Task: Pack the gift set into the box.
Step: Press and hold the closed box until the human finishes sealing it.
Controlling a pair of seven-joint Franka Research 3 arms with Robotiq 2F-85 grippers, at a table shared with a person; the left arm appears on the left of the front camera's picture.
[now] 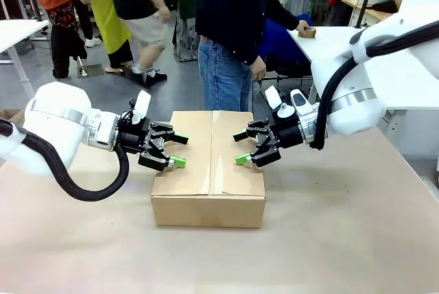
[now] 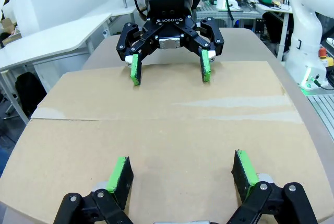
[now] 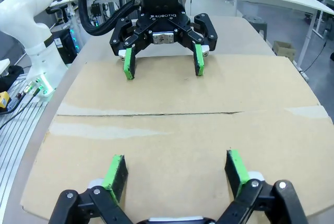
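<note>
One cardboard box, flaps closed. My two grippers, left and right, face each other above it, spread wide, empty.

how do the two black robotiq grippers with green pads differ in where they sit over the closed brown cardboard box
The left gripper comes in from the box's left edge; the right gripper comes in from its right edge. The left gripper's tips reach just over the left flap; the right gripper's reach over the right flap. Both are open, hold nothing, face each other across the centre seam, and hover low over the closed flaps.
</note>
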